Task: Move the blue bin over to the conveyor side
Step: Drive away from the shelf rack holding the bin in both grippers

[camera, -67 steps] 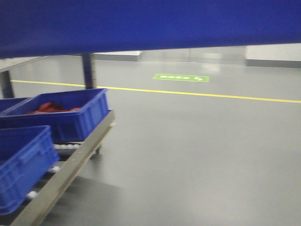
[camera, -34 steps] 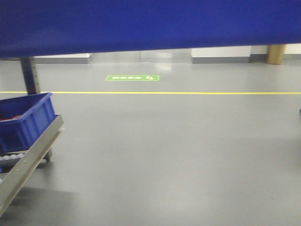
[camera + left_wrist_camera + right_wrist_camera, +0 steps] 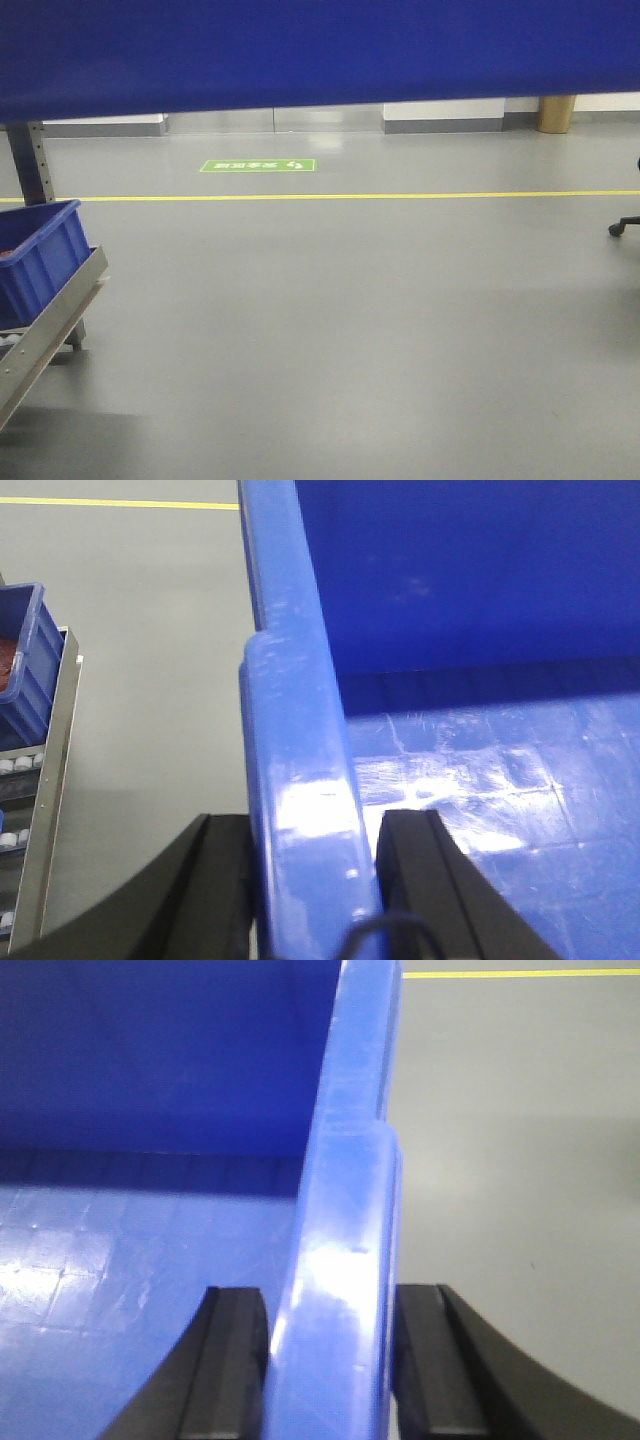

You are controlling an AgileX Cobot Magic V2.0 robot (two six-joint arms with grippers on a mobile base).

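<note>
While both claws carry it, the blue bin hangs clear of the floor, its near wall filling the top band of the front view. The left claw is clamped across the bin's left wall. One black finger sits inside the bin and the other outside, both pressed against the thickened rim. The right claw grips the right wall in the same way. As far as the wrist views show, the bin is empty.

By my reading the step in hand is the carry: the bin is up and not yet set down. I cannot tell from these views where the conveyor side lies or how near. The next move calls for keeping the two grips level so the bin does not twist between them. It should be lowered only once its bottom stands over the conveyor.

Low at the left another blue crate, with something red in it, rests on a sloped roller rack. That is the nearest thing the base or the bin could clip. A yellow line crosses the floor, with a green floor marking beyond it. A chair caster pokes in at the right edge, and a tan post stands by the far wall. The held bin itself hides much of what lies ahead.
</note>
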